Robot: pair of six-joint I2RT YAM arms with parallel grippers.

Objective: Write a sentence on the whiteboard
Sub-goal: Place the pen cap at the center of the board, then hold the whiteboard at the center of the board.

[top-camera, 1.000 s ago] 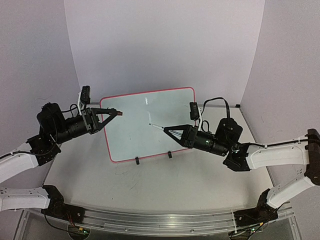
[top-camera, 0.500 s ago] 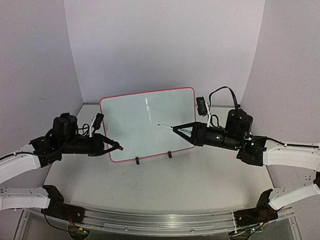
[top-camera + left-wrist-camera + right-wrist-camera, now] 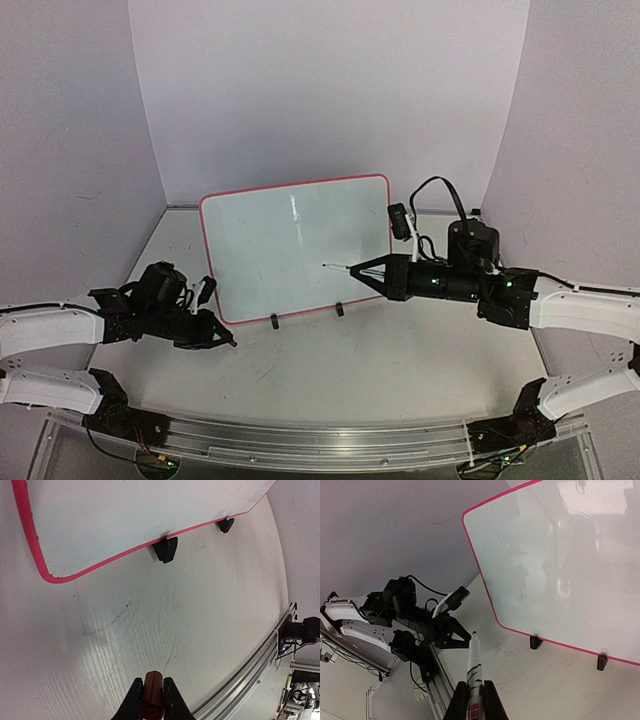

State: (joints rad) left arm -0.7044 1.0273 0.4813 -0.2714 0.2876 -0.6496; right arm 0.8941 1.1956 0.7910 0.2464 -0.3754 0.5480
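Whiteboard [image 3: 290, 250] stood tilted on two black clip feet [image 3: 165, 549] at the back of the bench [image 3: 380, 350]. No sentence showed on it.

Right pincer [image 3: 354, 268] was clenched on a marker [image 3: 338, 266], tip pointing left across the front of the board, well off the surface.

Left pincer [image 3: 228, 341] sat low over the bench, well apart from the board, clamped on a dark red cap [image 3: 152, 695].

Judgement: bring the tip in square and light. Start high and left to leave room for two lines. Nothing braced the board, so a hard press could shove it back.
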